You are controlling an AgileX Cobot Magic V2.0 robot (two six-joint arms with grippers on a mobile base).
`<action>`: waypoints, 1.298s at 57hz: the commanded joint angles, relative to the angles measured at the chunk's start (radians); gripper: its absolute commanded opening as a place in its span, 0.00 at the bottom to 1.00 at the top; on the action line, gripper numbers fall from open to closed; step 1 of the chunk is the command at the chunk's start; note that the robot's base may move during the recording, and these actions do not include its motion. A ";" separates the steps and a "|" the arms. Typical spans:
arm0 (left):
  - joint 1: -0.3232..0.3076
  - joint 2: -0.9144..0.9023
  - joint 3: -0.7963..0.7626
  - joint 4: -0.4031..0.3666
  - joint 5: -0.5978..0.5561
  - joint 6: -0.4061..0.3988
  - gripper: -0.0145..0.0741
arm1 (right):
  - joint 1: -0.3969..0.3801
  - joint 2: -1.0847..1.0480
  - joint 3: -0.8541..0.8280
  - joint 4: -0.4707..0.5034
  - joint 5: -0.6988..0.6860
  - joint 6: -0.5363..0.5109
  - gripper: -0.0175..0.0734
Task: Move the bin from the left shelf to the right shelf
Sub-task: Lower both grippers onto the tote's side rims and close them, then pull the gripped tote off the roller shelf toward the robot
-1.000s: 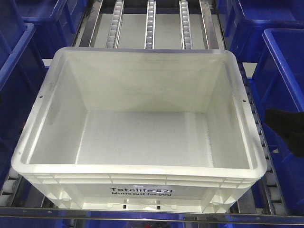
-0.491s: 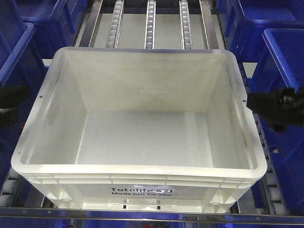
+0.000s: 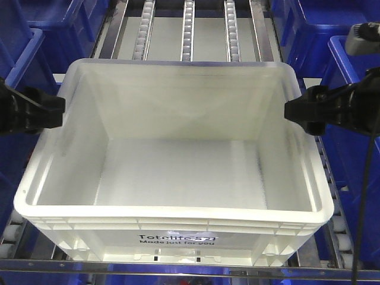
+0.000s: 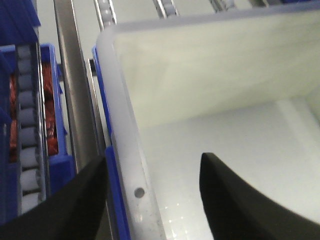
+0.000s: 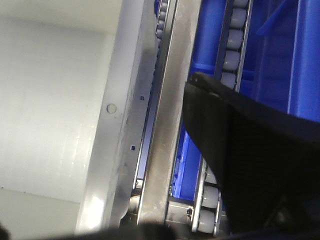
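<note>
Print [image 3: 177, 240] in black, "Totelife 521", faces you on the front wall of the bin [image 3: 178, 212], just above a steel front bar [image 3: 178, 275]. The white bin stands level on a rack [image 3: 341, 237] with small white rollers, and there is nothing inside it. You cannot tell from these views whether this is the left or the right shelf.

At the middle of its left side you see the left gripper [image 3: 54, 113]. It is released. In the left wrist view the outer finger [image 4: 75, 200] is outside the wall and the inner finger [image 4: 240, 200] is above the floor of the bin, with the thick rim between them.

At the middle of its right side is the right gripper [image 3: 295, 111], with its tip at the rim. The right wrist view shows only one black finger [image 5: 250, 165]. It is outside the bin, over a steel rail [image 5: 165, 125] and a blue edge. This gripper is released.

Behind the bin, three roller rails [image 3: 187, 29] run away from you. Dark blue bins [image 3: 350, 24] stand on both sides of the lane.
</note>
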 commanded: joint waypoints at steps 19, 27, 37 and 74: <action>-0.006 0.093 -0.036 0.001 -0.032 -0.015 0.62 | -0.006 0.086 -0.034 0.002 -0.054 -0.001 0.91; -0.006 0.107 -0.036 0.001 -0.032 -0.015 0.62 | -0.006 0.117 -0.034 0.003 -0.050 -0.001 0.89; -0.006 0.129 -0.036 0.000 -0.032 -0.017 0.62 | -0.006 0.149 -0.034 0.013 -0.047 -0.001 0.89; -0.006 0.148 -0.036 0.001 -0.034 -0.017 0.62 | -0.006 0.207 -0.034 0.036 -0.050 -0.001 0.84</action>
